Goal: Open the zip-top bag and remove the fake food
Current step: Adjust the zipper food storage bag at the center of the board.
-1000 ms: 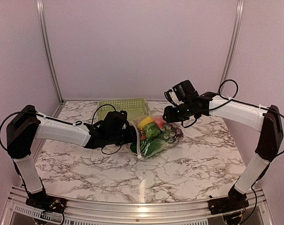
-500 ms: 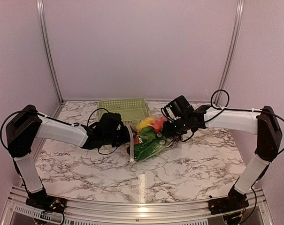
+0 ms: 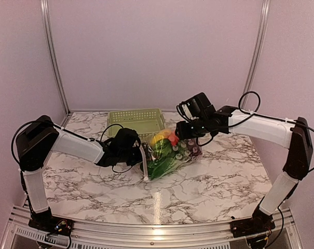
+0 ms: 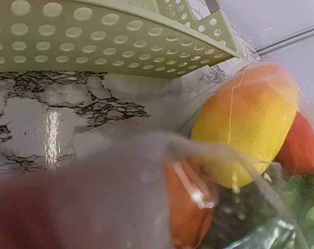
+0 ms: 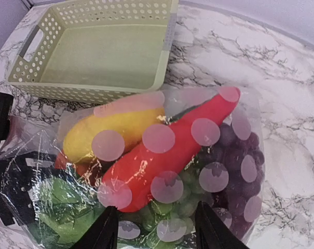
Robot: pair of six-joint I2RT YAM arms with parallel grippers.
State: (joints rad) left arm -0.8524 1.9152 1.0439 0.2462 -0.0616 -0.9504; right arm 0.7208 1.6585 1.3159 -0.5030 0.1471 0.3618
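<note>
The clear zip-top bag (image 3: 169, 154) lies on the marble table just in front of the basket, with the fake food inside. In the right wrist view the bag (image 5: 240, 129) holds a red pepper (image 5: 167, 155), a yellow fruit (image 5: 115, 132), purple grapes (image 5: 232, 150) and green leaves (image 5: 63, 207). My right gripper (image 5: 154, 207) hangs open just above the bag's right half (image 3: 186, 133). My left gripper (image 3: 137, 151) is at the bag's left end by the white zip strip (image 3: 145, 167). Blurred bag film (image 4: 120, 192) hides its fingers in the left wrist view.
A pale green lattice basket (image 3: 136, 115) stands behind the bag, its perforated wall (image 4: 110, 46) close to the left wrist camera. Metal frame posts rise at the back corners. Marble tabletop (image 3: 198, 181) spreads in front of the bag.
The right gripper dipped onto the bag and has risen slightly again. The bag's zip end has shifted a little to the left and nearer, and the left gripper has come down a little.
</note>
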